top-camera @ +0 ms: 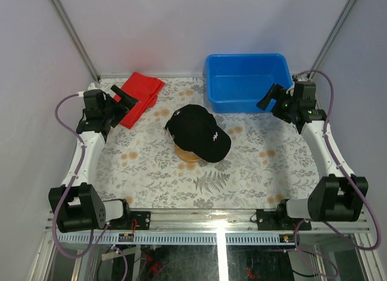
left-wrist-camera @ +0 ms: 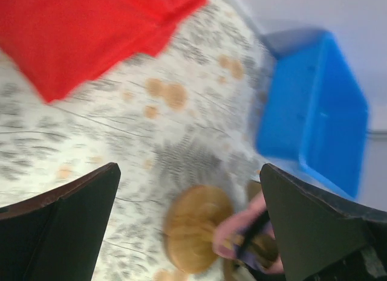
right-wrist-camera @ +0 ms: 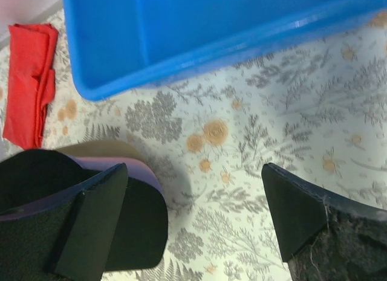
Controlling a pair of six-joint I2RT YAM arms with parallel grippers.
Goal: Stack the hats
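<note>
Both pincers are wide open and hold nothing: the left pincer (top-camera: 124,100) is at 10 o'clock of the table (top-camera: 260,166), the right pincer (top-camera: 269,98) at 2 o'clock, each well apart from the hats (top-camera: 195,135). These sit piled at the centre on a wooden stand (top-camera: 188,154), with the black cap (top-camera: 210,140) on top and purple and pink edges showing beneath. I judge them light, with soft crowns and stiffer brims, so a brim seems the safest hold. Farther away, a red cloth (top-camera: 140,96) lies at 11 o'clock and a blue bin (top-camera: 242,103) at 1 o'clock.
</note>
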